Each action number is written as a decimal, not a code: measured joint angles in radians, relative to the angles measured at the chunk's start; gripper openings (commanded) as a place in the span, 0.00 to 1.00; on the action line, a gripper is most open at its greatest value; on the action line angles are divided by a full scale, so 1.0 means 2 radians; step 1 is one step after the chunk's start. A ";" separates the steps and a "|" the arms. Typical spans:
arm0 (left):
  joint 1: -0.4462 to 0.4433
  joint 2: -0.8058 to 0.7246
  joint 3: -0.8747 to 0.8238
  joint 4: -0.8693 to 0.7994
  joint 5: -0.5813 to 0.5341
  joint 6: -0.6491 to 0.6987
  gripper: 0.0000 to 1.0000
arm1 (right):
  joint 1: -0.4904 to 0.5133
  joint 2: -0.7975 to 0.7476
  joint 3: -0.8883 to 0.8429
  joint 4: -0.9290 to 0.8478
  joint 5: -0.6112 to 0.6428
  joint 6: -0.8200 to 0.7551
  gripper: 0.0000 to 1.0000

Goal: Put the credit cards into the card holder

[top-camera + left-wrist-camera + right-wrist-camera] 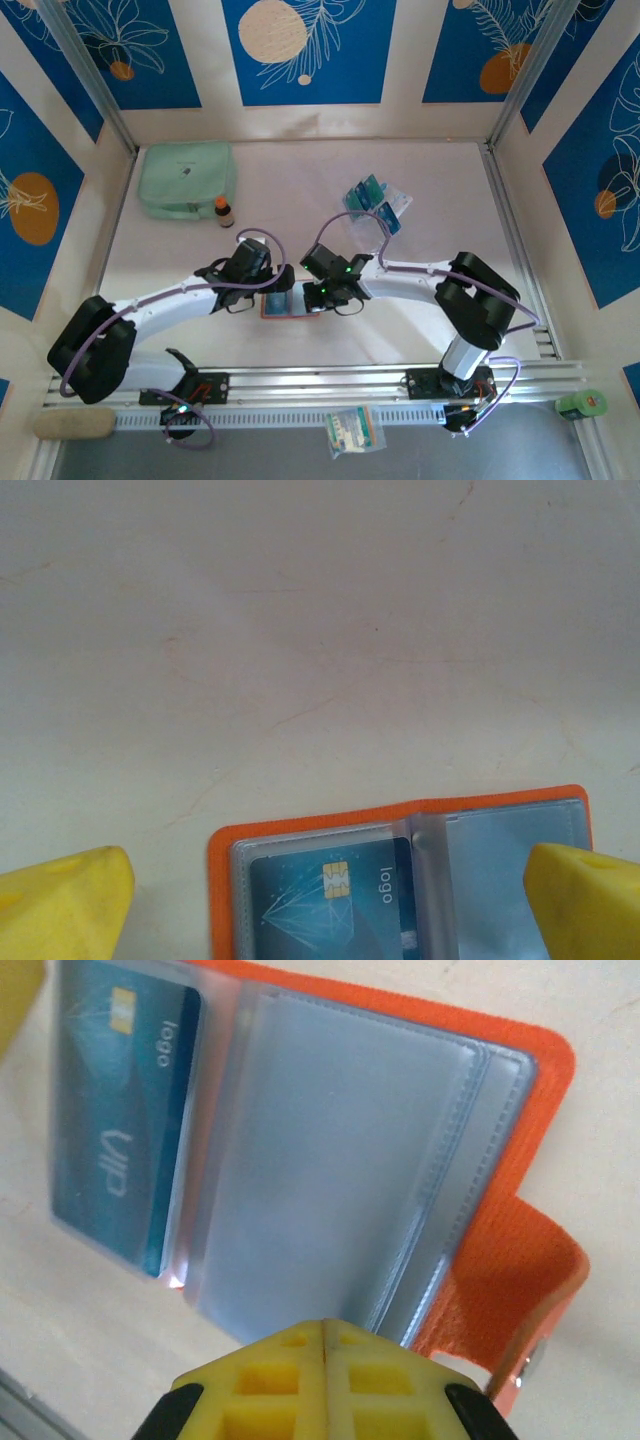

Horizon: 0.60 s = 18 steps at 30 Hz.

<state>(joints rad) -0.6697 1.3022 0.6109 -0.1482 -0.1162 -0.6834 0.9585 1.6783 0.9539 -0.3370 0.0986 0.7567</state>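
Left pincer [325,905] is spread wide, its yellow fingers [62,905] planted either side of the open card holder [225,845], which lies flat on the desk [320,630] right beneath it. Between those fingers sits a blue card [330,900], chip and "logo" print showing, tucked in the holder's left clear pocket. Over to the right pincer [325,1345]: pressed together, pads meeting along one tight seam, tips sitting at the near edge of the clear sleeves [330,1160]; whether a sleeve is nipped there, I can't tell. Just beyond it the blue card [120,1130] reads "VIP", and the orange snap tab [520,1260] curls up to its right. From above, the two pincers, left [268,290] and right [318,292], meet nose to nose over the card holder [290,312]. The loose credit cards [365,193] lie well beyond the right pincer, beside a pale sachet [400,205]. Well beyond the left one: a mint-green pouch [187,178] and a small bottle [224,211].
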 measured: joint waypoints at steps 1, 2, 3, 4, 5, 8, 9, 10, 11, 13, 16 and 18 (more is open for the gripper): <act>0.000 0.000 0.000 0.000 0.000 0.000 1.00 | 0.000 0.003 0.000 0.002 0.002 0.001 0.01; 0.000 0.000 0.000 0.000 0.000 0.000 1.00 | 0.000 0.006 0.000 0.004 0.004 0.001 0.01; 0.000 0.000 0.000 0.000 0.000 0.000 1.00 | -0.001 0.008 0.000 0.005 0.004 0.001 0.01; 0.000 0.000 0.000 0.000 0.000 0.000 1.00 | -0.002 0.010 0.000 0.006 0.004 0.002 0.00; 0.000 0.000 0.000 0.000 0.000 0.000 1.00 | -0.003 0.013 -0.002 0.010 0.004 0.002 0.00; 0.000 0.000 0.000 0.001 0.001 0.000 1.00 | -0.007 0.015 -0.016 0.022 0.003 0.007 0.00; 0.000 0.000 0.000 0.002 0.002 0.000 1.00 | -0.009 0.015 -0.019 0.027 0.001 0.008 0.00; 0.001 0.000 0.000 0.004 0.003 0.000 1.00 | -0.009 0.014 -0.020 0.032 0.001 0.010 0.00; 0.001 0.001 0.000 0.006 0.004 0.000 1.00 | -0.010 0.014 -0.023 0.037 0.000 0.012 0.00; 0.001 0.002 -0.001 0.011 0.007 -0.002 1.00 | -0.010 0.013 -0.027 0.045 -0.002 0.016 0.00; 0.001 0.006 -0.004 0.021 0.014 -0.008 1.00 | -0.012 0.012 -0.033 0.056 -0.005 0.020 0.00; 0.002 0.011 -0.007 0.028 0.019 -0.010 1.00 | -0.012 0.011 -0.035 0.060 -0.006 0.023 0.00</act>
<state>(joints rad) -0.6655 1.3239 0.5968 -0.0929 -0.0776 -0.7025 0.9344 1.7000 0.8837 -0.2169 0.0864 0.8021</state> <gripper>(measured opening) 0.998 0.054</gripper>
